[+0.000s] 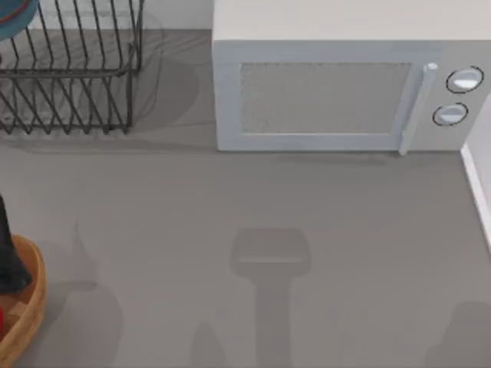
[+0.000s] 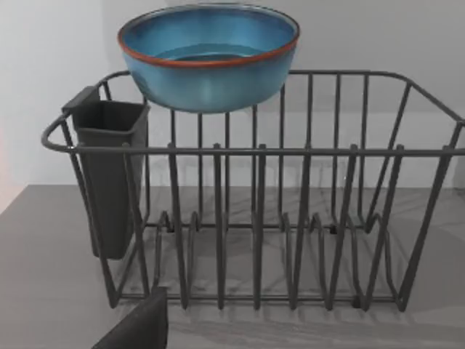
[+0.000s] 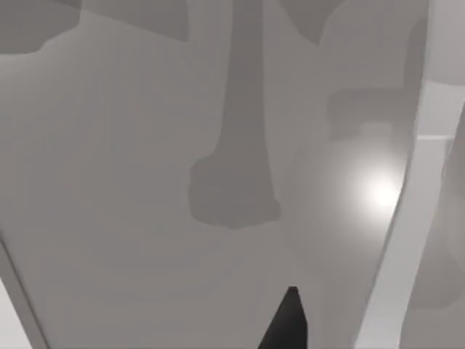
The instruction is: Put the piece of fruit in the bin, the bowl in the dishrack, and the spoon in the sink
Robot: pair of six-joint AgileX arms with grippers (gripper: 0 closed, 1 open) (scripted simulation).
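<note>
The blue bowl (image 2: 209,62) with its reddish-brown edge stands upright at the top of the black wire dishrack (image 2: 305,218), near its far left corner; the bowl (image 1: 14,17) also peeks in at the top view's upper left, over the dishrack (image 1: 69,84). The tan bin (image 1: 32,303) lies at the table's left edge, with a red patch of the piece of fruit (image 1: 2,318) inside it. A dark part of my left arm (image 1: 8,253) hangs over the bin, and one of its fingertips (image 2: 138,327) faces the rack. One right fingertip (image 3: 287,320) hovers over bare table. The spoon is out of view.
A white microwave (image 1: 337,92) stands at the back, right of the rack. A dark cutlery holder (image 2: 109,174) hangs on the rack's end. A white raised edge (image 1: 477,192) runs along the table's right side. Arm shadows fall on the grey tabletop (image 1: 268,261).
</note>
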